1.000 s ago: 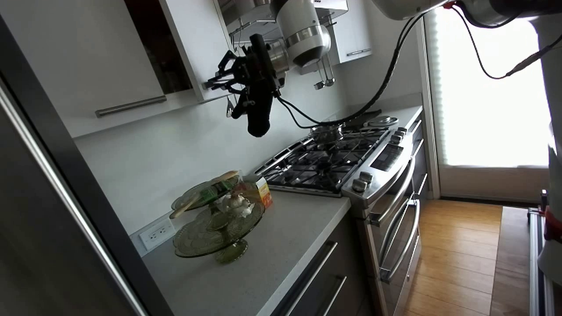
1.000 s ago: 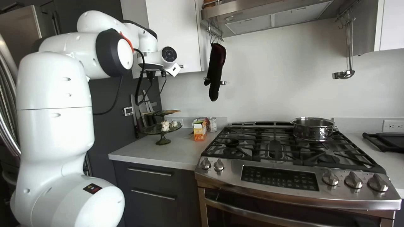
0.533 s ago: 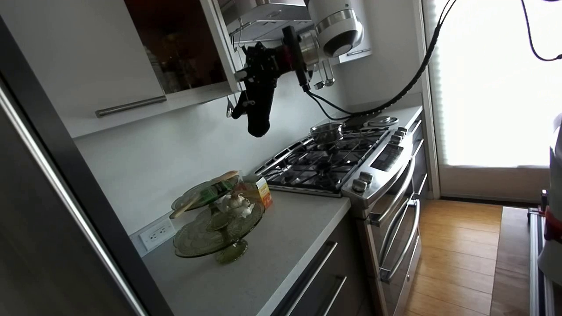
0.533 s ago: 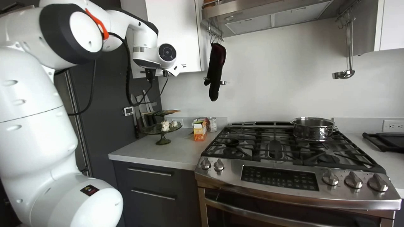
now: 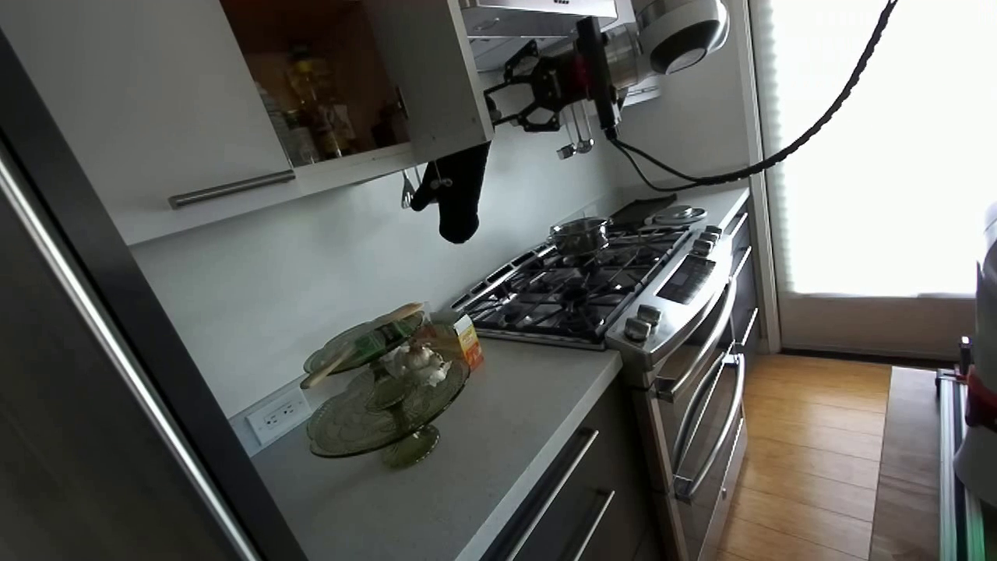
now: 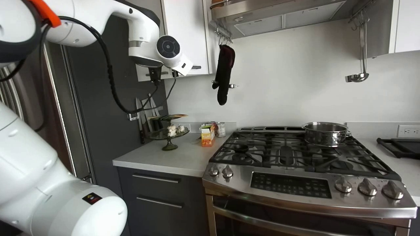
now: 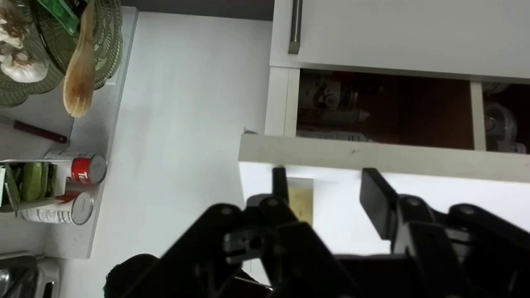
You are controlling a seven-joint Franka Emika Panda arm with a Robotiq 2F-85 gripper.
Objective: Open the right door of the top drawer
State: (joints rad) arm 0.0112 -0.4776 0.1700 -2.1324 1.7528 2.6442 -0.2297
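Note:
The right door of the upper cabinet is white and stands swung open in an exterior view (image 5: 444,78); jars and bottles (image 5: 308,109) show inside. Its edge (image 7: 356,153) crosses the wrist view. Its handle (image 7: 302,203) lies between my fingers, beside the left one. My black gripper (image 7: 325,176) is open, fingers apart, tips at the door's outer face. In an exterior view the gripper (image 5: 497,107) is at the door's free edge. In an exterior view the arm hides the gripper; the door (image 6: 187,36) and handle (image 6: 197,67) show. The left door (image 5: 171,101) is closed.
A dark oven mitt (image 5: 461,199) hangs just below the door. The range hood (image 6: 279,16) is beside the cabinet. Below are a gas stove (image 6: 285,154), a pot (image 6: 325,134), a two-tier green glass stand (image 5: 389,421) and an orange box (image 6: 207,136) on the counter.
The right door has swung from slightly ajar to wide open, showing the inside. My gripper has moved with it, away from the cabinet, and the arm has drawn back.

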